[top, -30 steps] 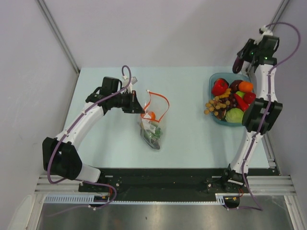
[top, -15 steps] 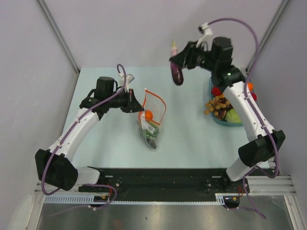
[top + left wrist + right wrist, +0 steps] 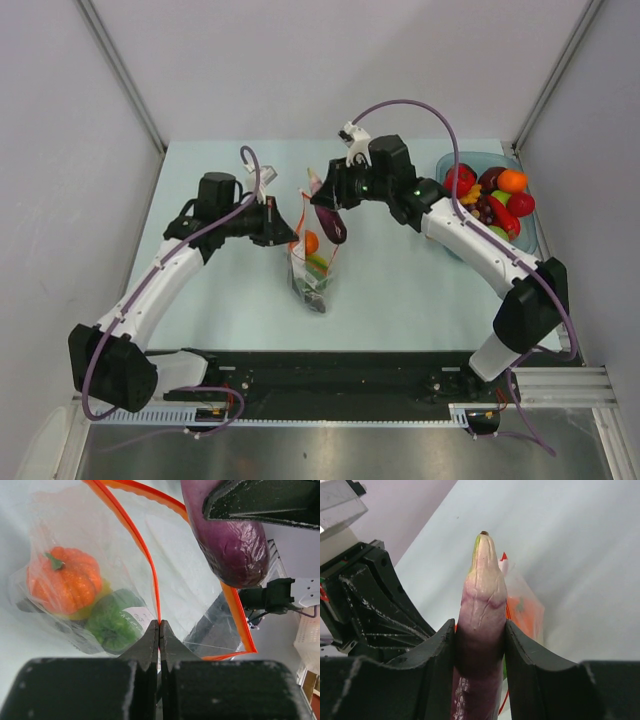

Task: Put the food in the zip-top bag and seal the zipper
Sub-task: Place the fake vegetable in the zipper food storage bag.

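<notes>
- Top external: the left arm reaches from the near-left corner toward the centre of the counter [image 3: 400,290] with its elbow bent. The left gripper [image 3: 291,236] is clamped on the zipper [image 3: 299,214] of the zip-top bag [image 3: 316,278], which stands at mid-counter.
- The right arm arches from the near-right corner to the centre. The right gripper [image 3: 326,200] is clamped on a purple eggplant [image 3: 335,228] at the bag's mouth. More food [image 3: 492,198] lies in the blue tray [image 3: 446,163] at the far-right corner.
- Left wrist: the fingers press together on the orange-red strip. An orange pumpkin [image 3: 62,580] and a green pepper [image 3: 112,626] lie inside the bag. The eggplant's rounded end hangs at the open mouth.
- Right wrist: both fingers press the eggplant's sides, and its pale stem tip points away from the wrist.
</notes>
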`<state>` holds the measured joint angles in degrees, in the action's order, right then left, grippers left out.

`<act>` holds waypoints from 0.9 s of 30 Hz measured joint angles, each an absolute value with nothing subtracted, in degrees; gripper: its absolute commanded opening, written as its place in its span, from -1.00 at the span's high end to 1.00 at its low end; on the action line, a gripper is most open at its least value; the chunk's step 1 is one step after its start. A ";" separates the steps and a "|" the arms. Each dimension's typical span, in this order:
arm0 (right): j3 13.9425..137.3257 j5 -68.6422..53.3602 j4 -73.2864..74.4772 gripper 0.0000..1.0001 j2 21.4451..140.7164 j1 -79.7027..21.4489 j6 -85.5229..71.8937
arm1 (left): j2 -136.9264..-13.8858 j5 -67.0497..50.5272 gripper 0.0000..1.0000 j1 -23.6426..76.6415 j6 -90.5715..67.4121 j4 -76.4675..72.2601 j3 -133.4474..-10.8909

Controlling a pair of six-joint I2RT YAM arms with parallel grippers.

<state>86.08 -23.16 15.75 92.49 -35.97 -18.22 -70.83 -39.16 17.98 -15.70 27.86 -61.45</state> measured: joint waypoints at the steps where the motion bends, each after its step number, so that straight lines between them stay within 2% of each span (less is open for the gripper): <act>1: 86.08 -22.20 15.29 1.00 92.44 -36.49 -18.41 | -70.54 -39.13 0.99 17.98 -16.03 27.62 -61.17; 12: 79.46 -7.99 12.56 1.00 88.07 -47.07 -19.73 | -69.95 -39.11 0.99 17.98 -20.71 23.18 -58.54; 21: 72.84 -2.26 15.14 1.00 88.16 -46.59 -19.81 | -68.88 -38.15 1.00 17.98 -22.65 21.67 -58.02; 24: 71.53 -2.74 15.59 0.25 88.16 -46.61 -19.92 | -68.53 -38.06 1.00 18.00 -23.07 21.50 -57.71; 25: 71.35 -3.40 15.57 -0.31 88.14 -46.61 -19.92 | -68.47 -38.04 0.99 18.04 -23.09 21.45 -57.67; 26: 71.35 -4.01 15.46 -0.53 88.16 -46.61 -19.92 | -68.45 -38.04 1.00 18.04 -23.11 21.47 -57.65; 27: 71.35 -4.54 15.33 -0.66 88.09 -46.61 -20.05 | -68.45 -38.02 0.99 18.04 -23.09 21.47 -57.63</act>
